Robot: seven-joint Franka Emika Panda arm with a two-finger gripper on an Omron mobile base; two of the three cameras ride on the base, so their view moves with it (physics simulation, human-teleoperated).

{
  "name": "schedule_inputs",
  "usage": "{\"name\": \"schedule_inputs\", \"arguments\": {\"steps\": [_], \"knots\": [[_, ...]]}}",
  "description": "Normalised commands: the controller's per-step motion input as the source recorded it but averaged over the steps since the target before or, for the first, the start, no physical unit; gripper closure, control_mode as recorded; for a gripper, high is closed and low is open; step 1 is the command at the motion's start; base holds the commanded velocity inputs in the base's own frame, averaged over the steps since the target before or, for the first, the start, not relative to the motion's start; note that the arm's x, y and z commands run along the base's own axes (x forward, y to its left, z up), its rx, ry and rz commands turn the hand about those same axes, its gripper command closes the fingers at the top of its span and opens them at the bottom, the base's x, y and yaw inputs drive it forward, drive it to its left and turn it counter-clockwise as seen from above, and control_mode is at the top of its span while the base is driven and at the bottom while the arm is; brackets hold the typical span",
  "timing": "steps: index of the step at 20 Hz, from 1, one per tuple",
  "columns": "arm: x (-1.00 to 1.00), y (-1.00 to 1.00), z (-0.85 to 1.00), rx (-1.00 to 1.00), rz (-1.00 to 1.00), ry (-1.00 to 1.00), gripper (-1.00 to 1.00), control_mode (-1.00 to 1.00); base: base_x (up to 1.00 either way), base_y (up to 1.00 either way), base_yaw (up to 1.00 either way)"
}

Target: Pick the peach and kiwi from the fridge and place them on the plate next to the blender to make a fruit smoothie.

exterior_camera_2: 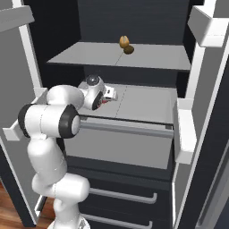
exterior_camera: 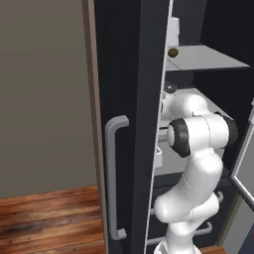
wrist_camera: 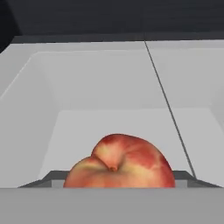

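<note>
Peach [wrist_camera: 120, 162]: I see it large and low in the hand view, rounded, red blotches over yellow-orange skin, a crease running to a small stem dimple that faces the camera.
Peach location: I place it on the lower shelf of the fridge [exterior_camera_2: 134, 27], left of the shelf's middle, where a trace of red shows beside the hand in the right base view.
End effector [exterior_camera_2: 108, 95]: reached in over the lower shelf's left part; jaws partly closed, one on each side of the peach; I cannot tell whether the fingers press on it, as their tips are hidden.
Kiwi [exterior_camera_2: 129, 49]: brown, oval, on the upper shelf [exterior_camera_2: 89, 56] toward its back edge, near the middle.
Second item on shelf: a tan, upright oval object [exterior_camera_2: 124, 42] just behind the kiwi, touching or nearly so; I cannot identify it.
Fridge interior: dark walls, light grey shelves and drawer, white door bins [exterior_camera_2: 185, 125] on the open right door.
Lower drawers [exterior_camera_2: 120, 197]: dark fronts with grey bar handles, closed.
Room: beige wall [exterior_camera: 44, 89] and wooden floor [exterior_camera: 49, 218] left of the fridge in the left base view.
</note>
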Motion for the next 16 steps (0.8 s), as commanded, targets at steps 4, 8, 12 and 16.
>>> {"name": "schedule_inputs", "arguments": {"steps": [4,8,12,16], "knots": [[-1.0,0.0,0.48,0.0,-0.03,-0.48,1.0,-1.0,0.0,0.0,0.0],[-1.0,0.0,1.0,0.0,-0.03,-0.17,1.0,-1.0,0.0,0.0,0.0],[-1.0,0.0,1.0,0.0,0.0,0.02,1.0,-1.0,0.0,0.0,0.0],[-1.0,0.0,1.0,0.0,-0.01,0.16,1.0,-1.0,0.0,0.0,0.0]]}}
